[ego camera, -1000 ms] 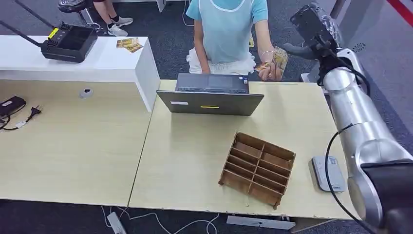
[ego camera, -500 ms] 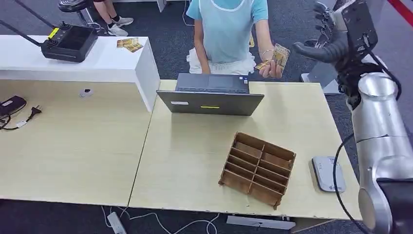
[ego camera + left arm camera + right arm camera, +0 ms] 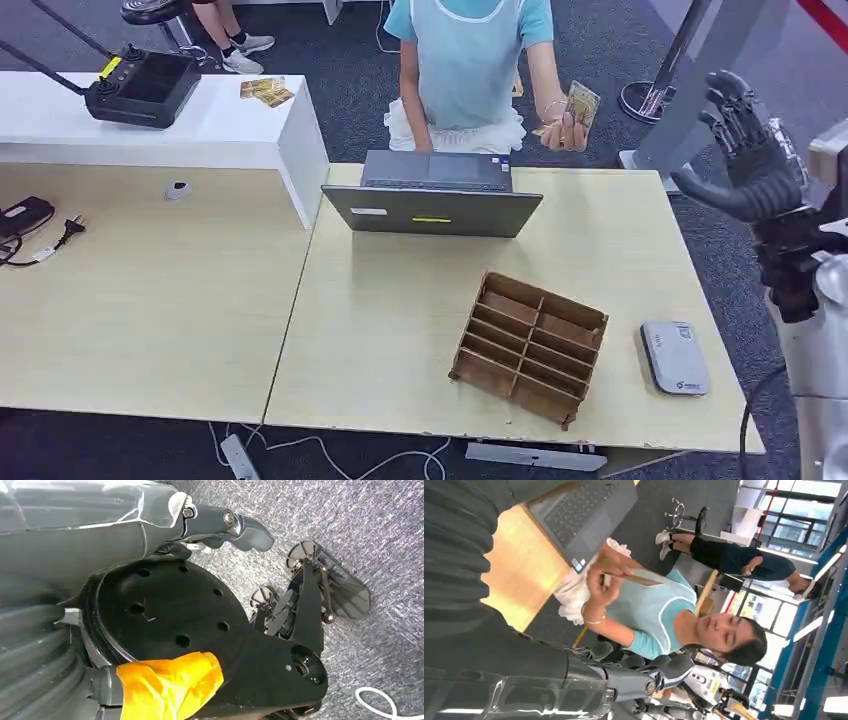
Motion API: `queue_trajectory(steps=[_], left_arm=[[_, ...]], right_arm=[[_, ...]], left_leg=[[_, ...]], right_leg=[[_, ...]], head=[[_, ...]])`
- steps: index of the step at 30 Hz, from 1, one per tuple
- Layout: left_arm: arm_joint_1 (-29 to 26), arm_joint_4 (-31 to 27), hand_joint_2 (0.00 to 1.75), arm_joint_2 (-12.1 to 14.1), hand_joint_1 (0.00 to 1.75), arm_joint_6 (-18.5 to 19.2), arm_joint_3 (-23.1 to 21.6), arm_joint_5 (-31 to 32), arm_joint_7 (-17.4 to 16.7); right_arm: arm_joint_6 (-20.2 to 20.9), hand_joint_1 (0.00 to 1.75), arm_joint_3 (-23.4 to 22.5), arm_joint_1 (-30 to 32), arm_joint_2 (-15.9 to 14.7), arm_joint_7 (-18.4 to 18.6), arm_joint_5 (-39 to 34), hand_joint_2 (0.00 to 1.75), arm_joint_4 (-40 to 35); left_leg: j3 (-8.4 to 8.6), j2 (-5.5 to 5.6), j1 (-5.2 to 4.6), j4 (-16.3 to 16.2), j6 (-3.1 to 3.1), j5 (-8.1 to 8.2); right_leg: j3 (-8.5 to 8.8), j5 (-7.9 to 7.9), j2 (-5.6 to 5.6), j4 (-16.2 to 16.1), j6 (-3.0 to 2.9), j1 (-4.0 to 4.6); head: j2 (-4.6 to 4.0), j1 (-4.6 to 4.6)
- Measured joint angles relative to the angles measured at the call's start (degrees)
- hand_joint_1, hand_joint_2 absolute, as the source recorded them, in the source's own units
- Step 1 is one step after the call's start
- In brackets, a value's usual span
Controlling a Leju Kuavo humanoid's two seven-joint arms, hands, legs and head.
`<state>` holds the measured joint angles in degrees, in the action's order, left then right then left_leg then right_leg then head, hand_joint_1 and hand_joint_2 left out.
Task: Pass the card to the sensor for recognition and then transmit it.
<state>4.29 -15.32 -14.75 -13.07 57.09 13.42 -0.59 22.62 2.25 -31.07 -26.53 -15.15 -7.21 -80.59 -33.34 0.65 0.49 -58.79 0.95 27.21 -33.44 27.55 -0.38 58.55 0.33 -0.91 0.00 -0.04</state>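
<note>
While the card (image 3: 583,103) is held by a person's hand (image 3: 568,130), the right hand (image 3: 750,160) is raised well apart, fingers spread, empty.

Office or robotics test space. Evidence: light wood desks (image 3: 150,300) pushed together on dark grey carpet (image 3: 350,70); open laptop (image 3: 435,195); a person seated behind it; white counter (image 3: 150,130) carrying a black remote controller (image 3: 140,88); large glazed windows (image 3: 794,615) and office chair base (image 3: 679,512).
</note>
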Motion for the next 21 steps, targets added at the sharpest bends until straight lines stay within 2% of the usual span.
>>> queue_trajectory(steps=[7, 14, 19, 20, 21], left_arm=[[-0.03, 0.0, 1.75, -0.37, 0.0, -0.79, 1.57, -1.55, 1.07], [-0.33, 0.0, 1.75, -0.55, 0.0, -1.84, 3.98, -3.65, 2.4], [-0.36, 0.0, 1.75, -0.55, 0.0, -1.9, 4.26, -3.72, 2.43], [-0.47, 0.0, 1.75, -0.65, 0.0, -2.32, 5.62, -4.35, 2.4], [-0.48, 0.0, 1.75, -0.66, 0.0, -2.32, 5.7, -4.37, 2.4]], right_arm=[[-0.18, 0.0, -6.53, 14.54, 0.44, -2.89, -0.33, 1.75, -10.95], [-1.44, 0.0, -9.63, 29.48, 5.77, -7.41, 2.91, 1.75, -21.77], [-1.6, 0.0, -9.74, 30.9, 6.34, -7.78, 3.33, 1.75, -22.62], [-2.38, 0.0, -9.68, 38.36, 10.12, -9.05, 5.64, 1.75, -26.85], [-2.47, 0.0, -9.66, 39.29, 10.69, -9.22, 5.99, 1.75, -27.4]], left_leg=[[-0.03, 0.0, 0.0, 0.02, -0.02, 0.02], [-0.03, 0.01, 0.03, 0.04, 0.0, 0.04], [-0.04, 0.0, 0.03, 0.05, 0.0, 0.05], [-0.02, -0.05, 0.03, 0.05, 0.01, 0.09], [-0.02, -0.04, 0.03, 0.05, 0.01, 0.09]], right_leg=[[-0.01, 0.05, -0.03, 0.01, -0.02, 0.0], [-0.02, 0.1, -0.03, 0.0, -0.05, 0.03], [-0.02, 0.11, -0.03, 0.0, -0.06, 0.03], [-0.02, 0.14, -0.01, 0.0, -0.07, 0.03], [-0.02, 0.14, 0.0, 0.0, -0.07, 0.03]], head=[[0.0, 0.02], [0.0, 0.02], [0.0, 0.0], [0.0, 0.0], [0.0, 0.02]])
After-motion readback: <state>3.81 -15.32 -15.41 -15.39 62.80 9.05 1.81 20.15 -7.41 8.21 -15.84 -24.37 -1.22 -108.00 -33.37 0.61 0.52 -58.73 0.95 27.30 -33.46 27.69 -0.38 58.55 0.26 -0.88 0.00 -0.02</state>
